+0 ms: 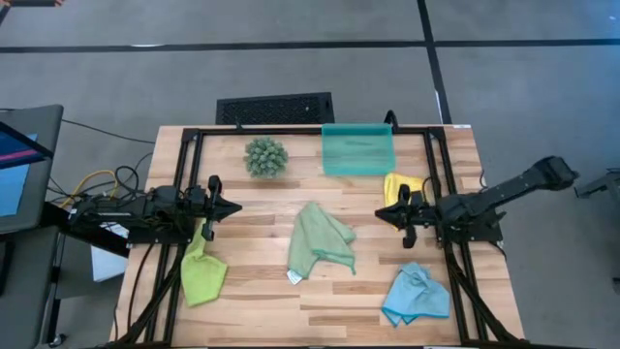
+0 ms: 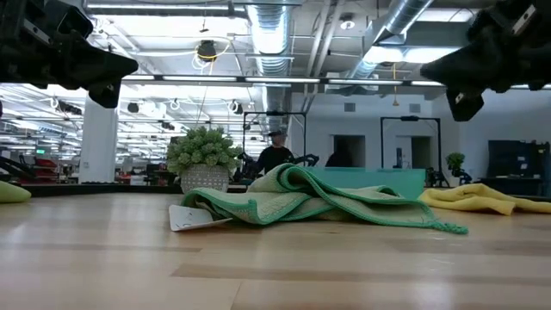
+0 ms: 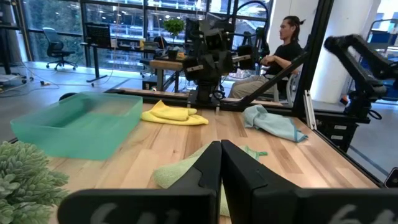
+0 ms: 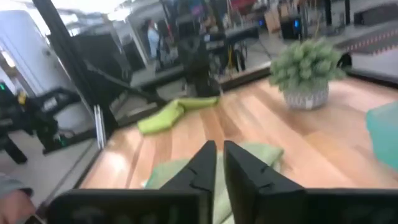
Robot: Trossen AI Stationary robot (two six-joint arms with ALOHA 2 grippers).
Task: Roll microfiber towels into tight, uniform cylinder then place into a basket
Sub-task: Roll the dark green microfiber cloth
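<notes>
Nearest the front edge of the table (image 1: 320, 320) lie two towels; the light blue towel (image 1: 415, 295) is bunched up on the right, and the lime green towel (image 1: 201, 271) hangs at the left side, just under the left arm. No towel is rolled yet, so the job looks like it is only starting.

A bit farther in, the sage green towel (image 1: 321, 240) sits crumpled in the middle with its white tag (image 2: 191, 218) sticking out; it lies between both arms, so either one could reach it, and I think it is the likely first pick.

The left gripper (image 1: 232, 206) hangs above the wood with nothing in it, its fingers (image 3: 205, 171) pressed together; it points at the middle. The right gripper (image 1: 383, 214) faces it from the other side, also holding nothing; its fingers (image 4: 202, 163) show only a thin gap, nearly closed.

Behind the right gripper lies the yellow towel (image 1: 400, 186), near the basket.

At the far edge stands the teal basket (image 1: 357, 149), with no towel in it, waiting for the rolls; beside it sits the spiky plant ball (image 1: 265, 156).
</notes>
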